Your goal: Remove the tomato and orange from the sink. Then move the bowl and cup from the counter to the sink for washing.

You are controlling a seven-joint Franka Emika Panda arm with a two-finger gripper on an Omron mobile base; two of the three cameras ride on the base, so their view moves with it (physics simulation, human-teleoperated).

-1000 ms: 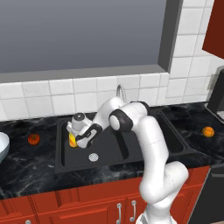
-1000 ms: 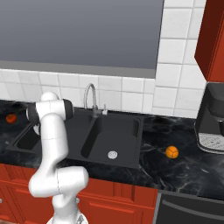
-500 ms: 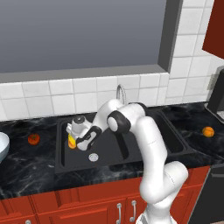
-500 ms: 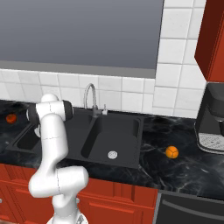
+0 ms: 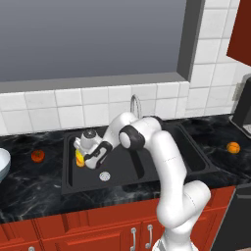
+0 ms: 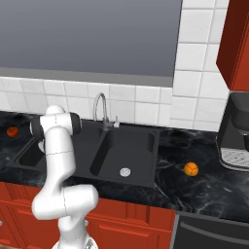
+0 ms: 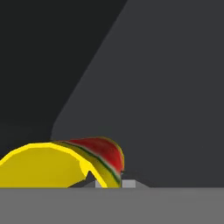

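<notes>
Cup, small, yellow and cylindrical with a red-orange mark (image 5: 80,158), hangs low inside the left basin of the black double-basin sink (image 5: 147,182), clamped in your gripper (image 5: 84,158), whose jaws are nearly together on its wall. Ease it down onto the basin floor, upright and beside the round silver drain (image 5: 104,176), then part the jaws and lift straight out so you don't tip it.

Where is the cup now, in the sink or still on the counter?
In the sink: the cup sits within the left basin of the sink, at the gripper.
</notes>
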